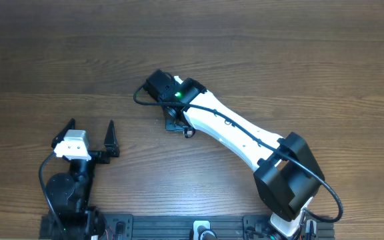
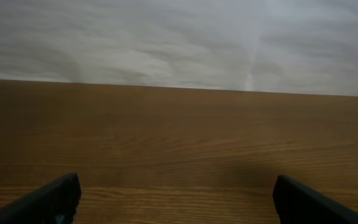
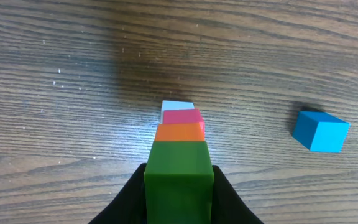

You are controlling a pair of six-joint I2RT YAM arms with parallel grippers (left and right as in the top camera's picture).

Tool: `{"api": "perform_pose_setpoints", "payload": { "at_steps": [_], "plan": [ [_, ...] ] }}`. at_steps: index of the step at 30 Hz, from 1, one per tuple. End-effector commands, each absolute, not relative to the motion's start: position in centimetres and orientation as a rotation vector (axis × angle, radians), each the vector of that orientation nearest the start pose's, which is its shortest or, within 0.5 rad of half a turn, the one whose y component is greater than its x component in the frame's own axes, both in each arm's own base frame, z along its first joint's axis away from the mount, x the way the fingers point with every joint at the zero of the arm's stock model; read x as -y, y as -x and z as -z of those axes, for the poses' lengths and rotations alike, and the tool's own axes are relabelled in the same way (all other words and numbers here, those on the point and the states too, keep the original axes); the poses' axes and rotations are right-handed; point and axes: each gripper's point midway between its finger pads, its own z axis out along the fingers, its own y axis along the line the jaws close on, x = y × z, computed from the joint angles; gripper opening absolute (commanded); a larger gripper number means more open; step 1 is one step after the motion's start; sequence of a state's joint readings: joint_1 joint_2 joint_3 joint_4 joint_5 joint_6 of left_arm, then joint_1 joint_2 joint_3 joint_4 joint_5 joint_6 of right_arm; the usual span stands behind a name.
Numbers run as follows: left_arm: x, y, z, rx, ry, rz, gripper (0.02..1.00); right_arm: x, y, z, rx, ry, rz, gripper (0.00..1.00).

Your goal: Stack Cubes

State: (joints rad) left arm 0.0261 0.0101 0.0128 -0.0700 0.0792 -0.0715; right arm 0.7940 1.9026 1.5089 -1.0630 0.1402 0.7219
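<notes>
We see the right gripper point(image 3: 179, 190) clenched on the green cube point(image 3: 179, 158), held squarely in line above the orange cube point(image 3: 179, 132) topping the stack point(image 3: 181, 116), seemingly touching it; the blue cube point(image 3: 320, 130) lies well apart, and the left gripper point(image 1: 91, 127), spread open, is farther away

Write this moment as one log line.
right gripper: shut on green cube, over stack | left gripper: open | blue cube: apart

White links point(image 1: 232, 130), black joints point(image 1: 287, 179) — green light point(image 1: 178, 95)
</notes>
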Motion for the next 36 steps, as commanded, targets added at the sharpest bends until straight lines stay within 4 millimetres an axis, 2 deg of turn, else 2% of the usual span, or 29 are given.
{"api": "perform_pose_setpoints", "payload": {
  "at_steps": [1,3,8,12,17,18,22,26,28,32,33,36],
  "plan": [
    [0.7,-24.6,-15.9,-1.636,0.015,0.097,1.0,-25.6,-29.1,-7.8,-2.966,0.072,0.046,0.034],
    [0.7,-24.6,-15.9,-1.636,0.015,0.097,1.0,-25.6,-29.0,-7.6,-2.969,0.072,0.05,0.056],
    [0.7,-24.6,-15.9,-1.636,0.015,0.097,1.0,-25.5,-29.0,-7.5,-2.971,0.06,0.052,0.191],
    [0.7,-24.6,-15.9,-1.636,0.015,0.097,1.0,-25.5,-29.1,-7.5,-2.971,0.06,0.052,0.382],
    [0.7,-24.6,-15.9,-1.636,0.015,0.097,1.0,-25.5,-29.1,-7.5,-2.971,0.06,0.052,0.542],
    [0.7,-24.6,-15.9,-1.636,0.015,0.097,1.0,-25.5,-29.1,-7.5,-2.971,0.06,0.052,0.608],
    [0.7,-24.6,-15.9,-1.636,0.015,0.097,1.0,-25.6,-29.4,-7.7,-2.96,0.053,0.037,0.689],
    [0.7,-24.6,-15.9,-1.636,0.015,0.097,1.0,-26.3,-30.2,-9.6,-2.92,0.073,-0.015,0.807],
    [0.7,-24.6,-15.9,-1.636,0.015,0.097,1.0,-26.9,-30.8,-11.8,-2.88,0.1,-0.06,0.991],
    [0.7,-24.6,-15.9,-1.636,0.015,0.097,1.0,-26.3,-31.8,-15.1,-2.834,0.097,-0.094,0.993],
    [0.7,-24.6,-15.9,-1.636,0.015,0.097,1.0,-25.2,-32.5,-16.2,-2.823,0.074,-0.093,0.993],
    [0.7,-24.6,-15.9,-1.636,0.015,0.097,1.0,-22.3,-33.5,-17.2,-2.832,-0.006,-0.064,0.991]
  ]
}}
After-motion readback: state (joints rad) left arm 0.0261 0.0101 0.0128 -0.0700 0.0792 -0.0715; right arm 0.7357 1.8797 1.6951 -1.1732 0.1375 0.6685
